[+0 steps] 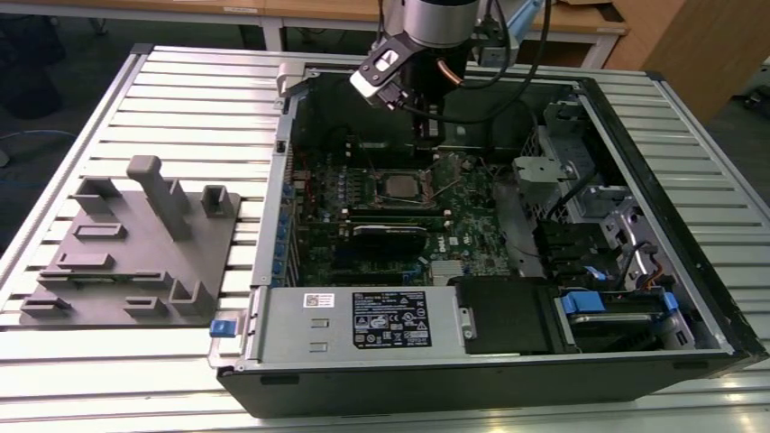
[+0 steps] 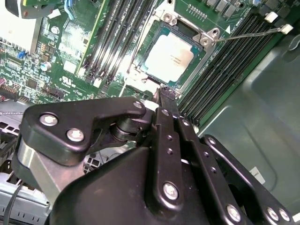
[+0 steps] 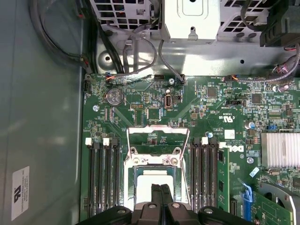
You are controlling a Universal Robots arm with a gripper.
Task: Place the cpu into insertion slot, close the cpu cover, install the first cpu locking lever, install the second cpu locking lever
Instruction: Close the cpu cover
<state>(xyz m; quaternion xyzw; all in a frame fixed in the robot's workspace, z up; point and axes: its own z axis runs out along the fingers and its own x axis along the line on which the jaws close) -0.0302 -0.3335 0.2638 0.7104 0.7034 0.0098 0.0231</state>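
Note:
The cpu (image 2: 168,57) lies flat in the insertion slot (image 3: 152,161) on the green board, its pale metal top showing. It also shows in the exterior view (image 1: 395,187). The cpu cover (image 3: 158,131) is swung open on the far side of the socket, and the board shows through its window. A thin metal lever (image 2: 248,33) sticks out beside the socket. My gripper (image 3: 161,190) is shut with nothing between its fingers. Its tips (image 2: 165,91) hang just over the socket's near edge. In the exterior view the gripper (image 1: 424,144) reaches down into the case.
Rows of black memory slots (image 3: 103,173) flank the socket on both sides. A finned heat sink (image 3: 281,150), a black card (image 1: 388,236), a drive cage (image 1: 601,225) and cables crowd the case. A grey fixture tray (image 1: 132,244) sits at the exterior view's left.

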